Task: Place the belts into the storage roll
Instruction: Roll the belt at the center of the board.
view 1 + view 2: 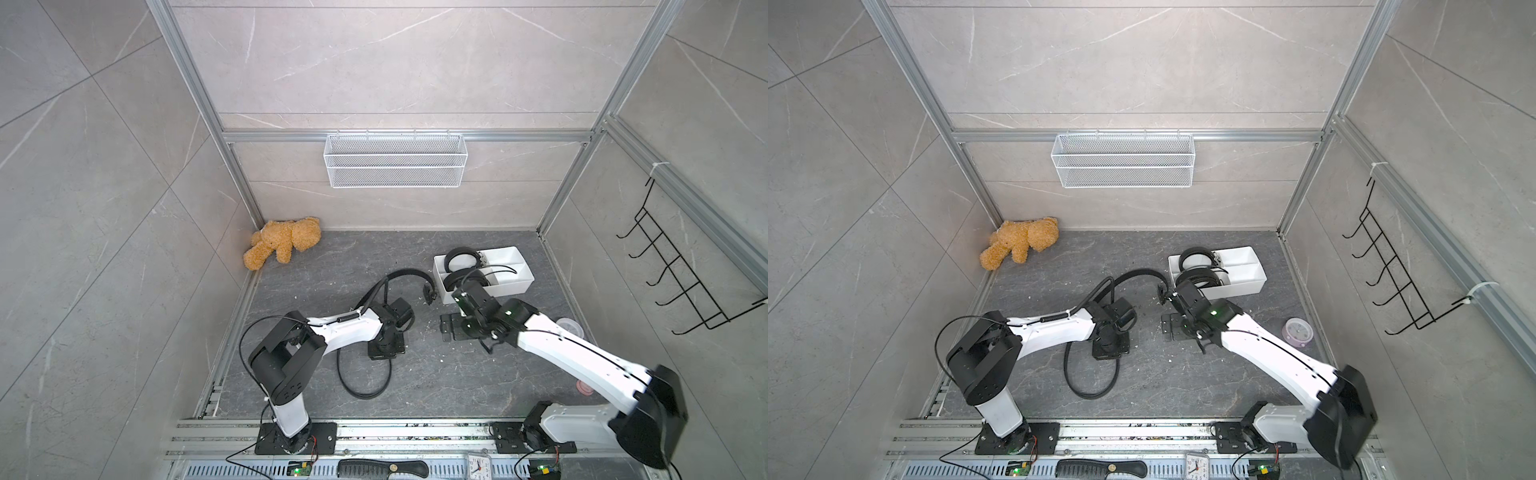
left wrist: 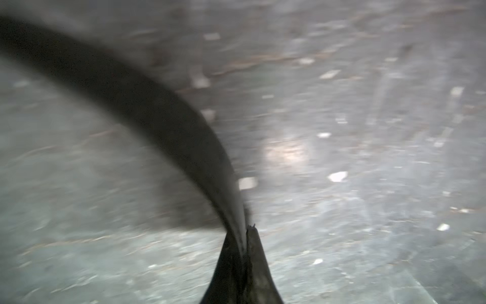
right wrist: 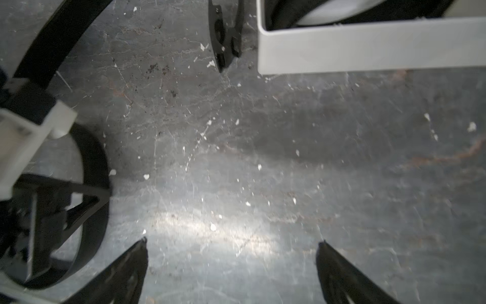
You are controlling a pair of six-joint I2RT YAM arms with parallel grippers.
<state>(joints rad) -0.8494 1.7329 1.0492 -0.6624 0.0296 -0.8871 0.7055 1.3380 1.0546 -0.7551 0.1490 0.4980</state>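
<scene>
Mostly dark grey veined tabletop [image 1: 374, 249], speckled with white flecks, with pale grey tiled walls [image 1: 395, 62] round it. Left gripper [image 2: 246, 237] pinches the loose belt [image 2: 147, 105], a flat black strap curving away from its closed jaws. Right gripper [image 3: 232, 240] is spread wide. Ahead of its jaws lie the buckle [image 3: 223, 34] and the white storage roll [image 3: 368, 47], which holds two coiled belts [image 1: 460, 250].

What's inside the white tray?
Far coiled belt and near coiled belt, each in its own compartment of the tray. Remaining two compartments look bare. Right arm hides part of the near coiled belt.
</scene>
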